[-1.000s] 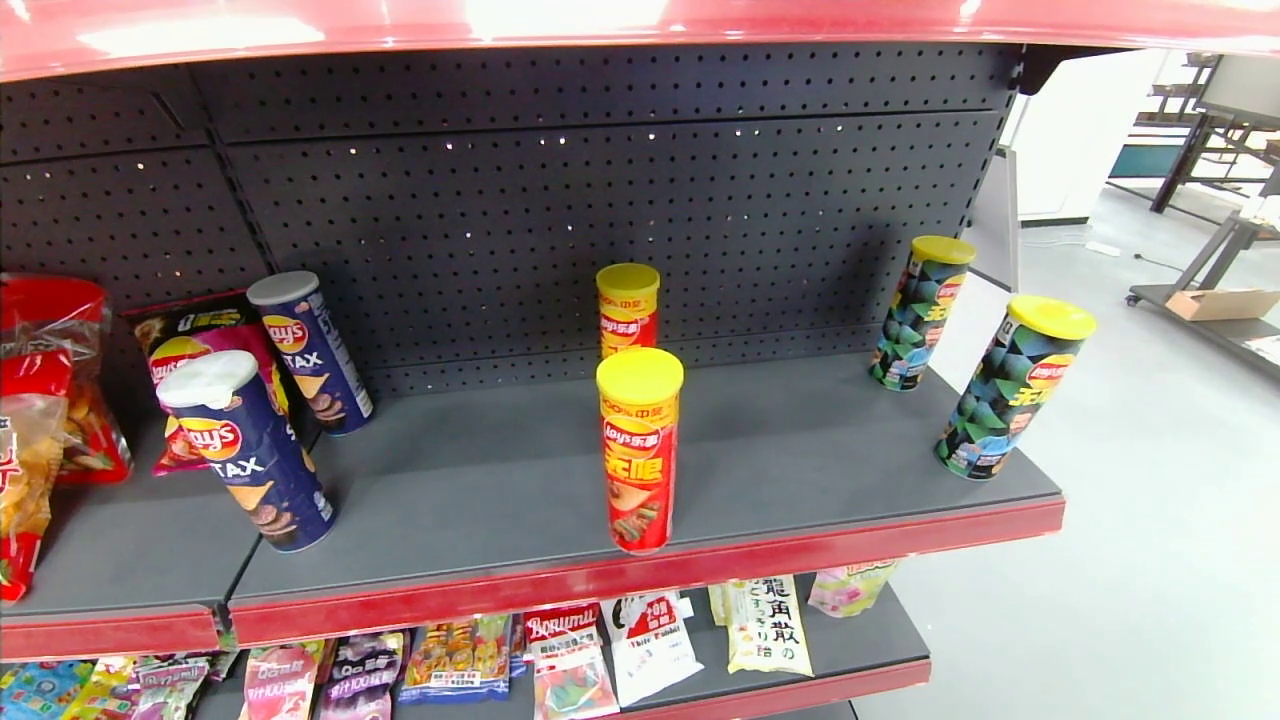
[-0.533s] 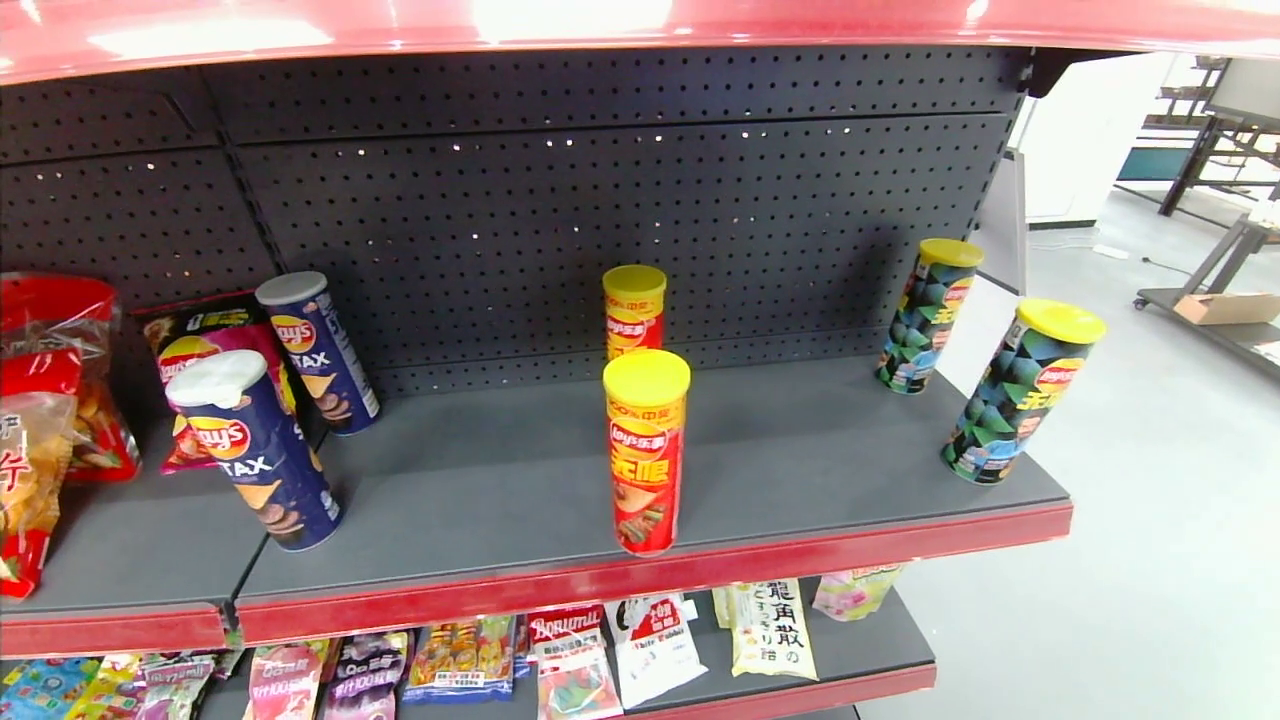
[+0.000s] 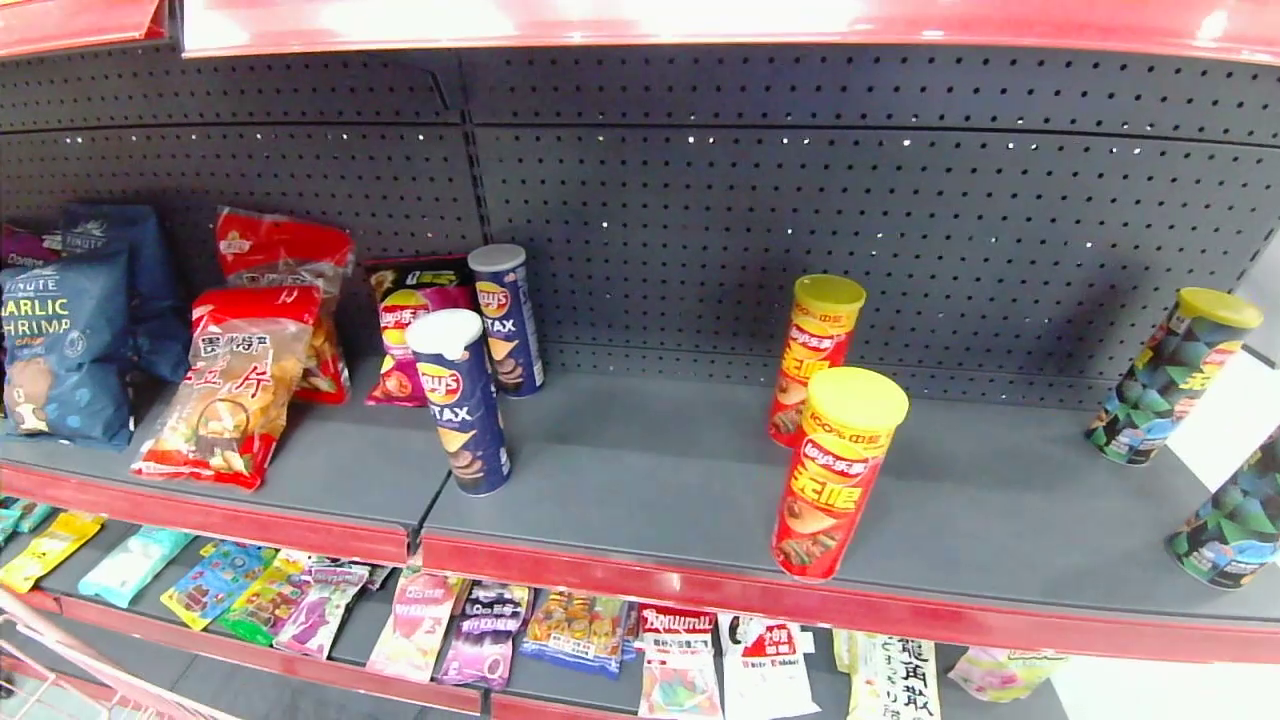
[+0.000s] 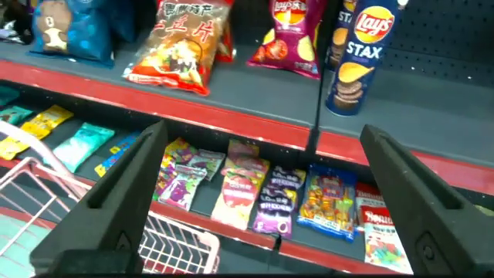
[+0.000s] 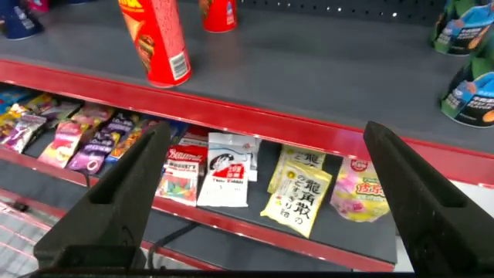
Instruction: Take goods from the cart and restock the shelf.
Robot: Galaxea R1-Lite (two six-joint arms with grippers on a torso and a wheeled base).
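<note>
Camera panned left; cart (image 4: 46, 173) under left claw (image 4: 264, 133) (spread)

A shop: red-edged pegboard shelves (image 3: 650, 470) stocked with crisp cans (image 3: 835, 480) and snack bags (image 3: 235, 390).

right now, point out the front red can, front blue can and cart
front red can (image 3: 832, 482), head view, label
front blue can (image 3: 458, 410), head view, label
cart (image 4: 185, 243), left wrist view, wire rim

You get a logo and white lettering on the navy cardboard tube with white lid (image 3: 460, 405); at its three o'clock, yellow characters on the red yellow-lidded cardboard tube (image 3: 838, 475); at nine, large characters on the red-topped clear plastic bag (image 3: 230, 390).
</note>
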